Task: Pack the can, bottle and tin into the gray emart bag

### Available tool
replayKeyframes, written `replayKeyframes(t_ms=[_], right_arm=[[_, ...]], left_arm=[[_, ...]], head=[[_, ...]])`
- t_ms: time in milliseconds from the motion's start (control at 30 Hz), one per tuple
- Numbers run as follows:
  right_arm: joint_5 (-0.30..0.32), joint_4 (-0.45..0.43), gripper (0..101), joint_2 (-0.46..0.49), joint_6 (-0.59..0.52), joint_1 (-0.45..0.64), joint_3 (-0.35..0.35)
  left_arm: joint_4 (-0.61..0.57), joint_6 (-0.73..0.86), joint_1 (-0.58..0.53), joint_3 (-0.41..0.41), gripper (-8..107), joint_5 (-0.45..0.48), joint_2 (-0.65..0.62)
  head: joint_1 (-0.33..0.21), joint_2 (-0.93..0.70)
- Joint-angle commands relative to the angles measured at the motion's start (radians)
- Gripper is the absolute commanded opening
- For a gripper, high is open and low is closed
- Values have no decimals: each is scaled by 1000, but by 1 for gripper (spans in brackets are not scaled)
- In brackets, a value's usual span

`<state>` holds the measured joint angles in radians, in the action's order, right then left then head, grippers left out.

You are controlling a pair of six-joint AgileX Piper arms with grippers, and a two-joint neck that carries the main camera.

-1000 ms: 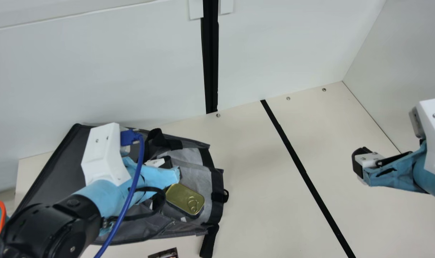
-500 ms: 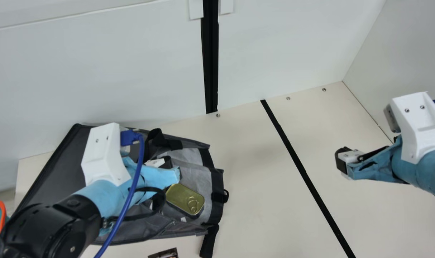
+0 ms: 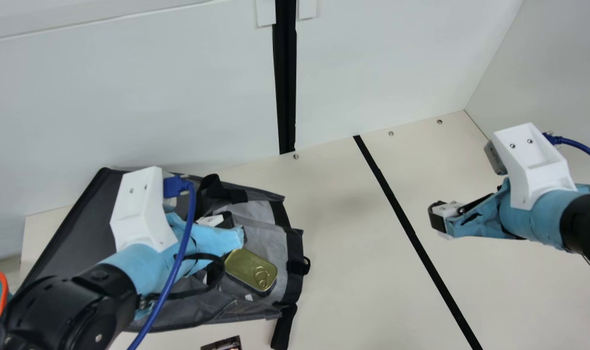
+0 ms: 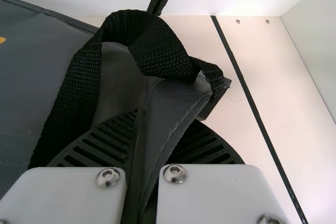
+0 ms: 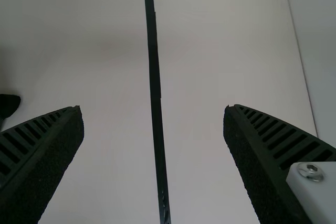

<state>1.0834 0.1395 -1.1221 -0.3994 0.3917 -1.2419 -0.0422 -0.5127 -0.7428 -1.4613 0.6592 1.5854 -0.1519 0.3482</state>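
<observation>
White panels rise behind the cream surface, parted by a black upright strip, and a black line runs slantwise across the surface toward our right arm. Small screws dot its back edge.

We have the gray emart bag lying on our left side of the surface, its black-edged end turned toward the middle. The tin, gold with a pull ring on its lid, lies over gray fabric near that end; we cannot tell how far inside the bag it sits. One black strap trails onto the surface from the same end.

Our left gripper is over the bag, just beside the tin. In the left wrist view its jaws are clenched on a fold of the gray fabric, and a looped black handle stands up right beside them.

Our right gripper hangs above the surface, well apart from the bag and close to the black line. In the right wrist view its jaws are spread wide, with nothing between them but air.

At our far left we see part of an orange-rimmed teal basket, and near us, a corner of a small dark printed item.
</observation>
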Motion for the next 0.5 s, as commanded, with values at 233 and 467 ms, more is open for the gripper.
replayKeyframes(t_ms=[233,467], right_arm=[[6,82,91,-41,-35,-3,20],[11,140,91,-77,-59,-5,34]], left_arm=[[0,0,0,0,10,0,0],[0,0,0,0,10,0,0]], head=[[-23,1],[-23,1]])
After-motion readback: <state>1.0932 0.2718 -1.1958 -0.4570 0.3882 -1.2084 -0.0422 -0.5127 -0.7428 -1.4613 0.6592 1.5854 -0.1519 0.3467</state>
